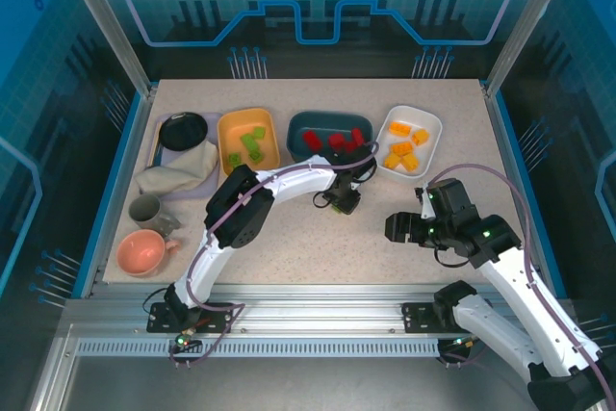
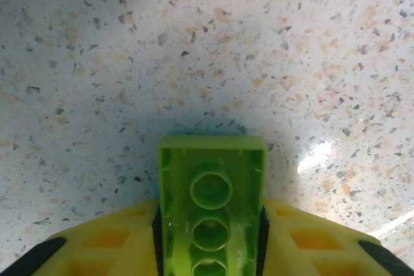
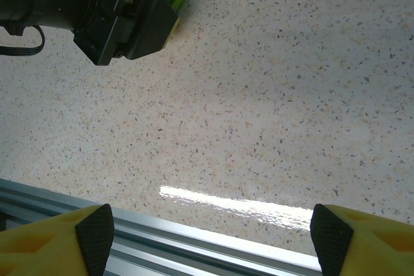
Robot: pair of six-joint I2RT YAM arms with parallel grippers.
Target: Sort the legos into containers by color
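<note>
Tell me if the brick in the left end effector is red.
No, the brick clamped in the left end effector is lime green.

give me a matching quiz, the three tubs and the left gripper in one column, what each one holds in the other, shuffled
1. yellow-orange tub
2. dark teal tub
3. white tub
4. left gripper

A. red bricks
B. a single lime green brick, clamped
C. orange bricks
D. several green bricks

Pairs: 1-D, 2-A, 3-C, 4-B
</note>
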